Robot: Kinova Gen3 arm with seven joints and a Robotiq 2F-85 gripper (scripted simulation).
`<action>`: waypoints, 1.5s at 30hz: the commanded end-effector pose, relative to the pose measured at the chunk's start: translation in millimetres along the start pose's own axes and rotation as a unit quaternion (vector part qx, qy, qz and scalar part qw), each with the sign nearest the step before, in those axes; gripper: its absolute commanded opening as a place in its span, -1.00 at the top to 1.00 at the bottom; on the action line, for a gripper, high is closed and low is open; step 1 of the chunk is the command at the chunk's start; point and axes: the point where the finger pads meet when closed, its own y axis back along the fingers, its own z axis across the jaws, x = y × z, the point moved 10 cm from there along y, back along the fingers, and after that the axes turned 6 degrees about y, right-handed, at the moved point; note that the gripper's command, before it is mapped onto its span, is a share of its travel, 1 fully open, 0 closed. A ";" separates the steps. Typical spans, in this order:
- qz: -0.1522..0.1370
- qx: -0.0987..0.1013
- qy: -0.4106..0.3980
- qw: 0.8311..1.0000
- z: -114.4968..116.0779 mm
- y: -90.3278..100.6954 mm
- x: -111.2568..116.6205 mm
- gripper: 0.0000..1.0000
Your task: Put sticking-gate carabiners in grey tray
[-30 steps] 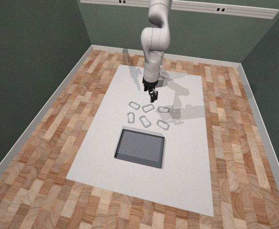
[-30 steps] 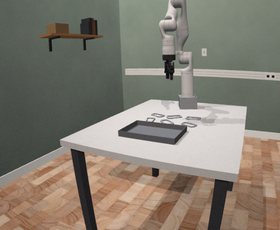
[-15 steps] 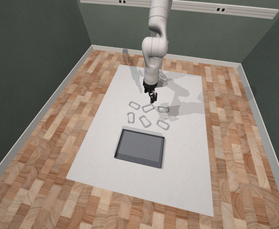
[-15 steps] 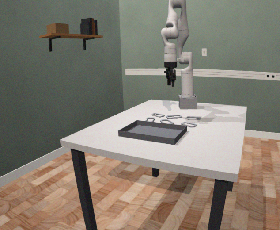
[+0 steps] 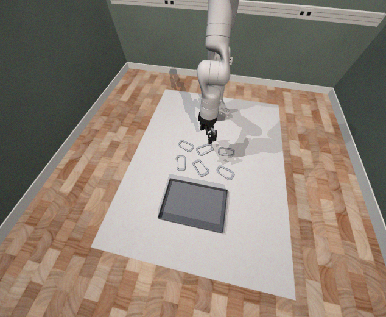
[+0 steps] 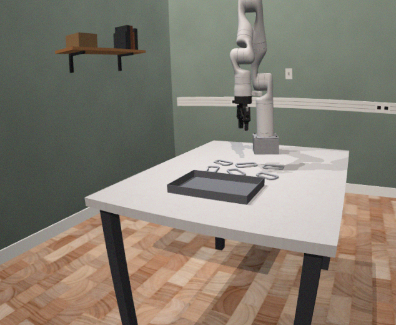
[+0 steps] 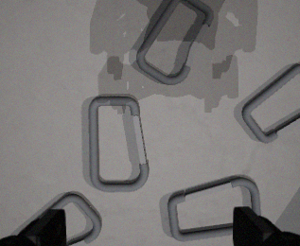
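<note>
Arm was over the far row of carabiners, fingers (image 5: 214,135) (image 6: 246,124) wide apart, nothing between them, clearly above the table (image 5: 254,235) (image 6: 289,209) (image 7: 33,61). All six carabiners lay flat on the table, outside the grey tray (image 5: 192,223) (image 6: 208,196), in two rough rows of three. Seen from the top view: far left carabiner (image 5: 184,149) (image 6: 222,164) (image 7: 96,219), far middle carabiner (image 5: 207,152) (image 6: 246,166) (image 7: 94,142), far right carabiner (image 5: 226,155) (image 6: 273,169) (image 7: 153,31) in the arm's shadow; then near left carabiner (image 5: 185,163) (image 6: 213,167), near middle carabiner (image 5: 196,169) (image 6: 238,169) (image 7: 173,215), near right carabiner (image 5: 222,175) (image 6: 264,177) (image 7: 270,88). None touched another. Tray sat just beside the near row and held no carabiner. Wrist view had five of them at least partly in frame; a finger covered part of the far left one, the other finger part of the near middle one. Couldn't tell from these views which gates stick.
</note>
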 end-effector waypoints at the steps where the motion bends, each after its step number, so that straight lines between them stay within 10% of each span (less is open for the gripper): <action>1: 0.005 0.005 -0.001 1.000 -10.0 -21.8 8.7 -1.00; 11: 0.005 0.005 -0.001 1.000 -10.0 -21.8 8.7 -1.00; 12: 0.005 0.004 0.000 1.000 -26.3 -58.6 23.7 -1.00; 28: 0.005 0.004 0.000 1.000 -26.3 -58.6 23.7 -1.00; 29: 0.006 0.004 0.000 1.000 -26.7 -88.1 24.3 -1.00; 45: 0.006 0.004 0.000 1.000 -26.7 -88.1 24.3 -1.00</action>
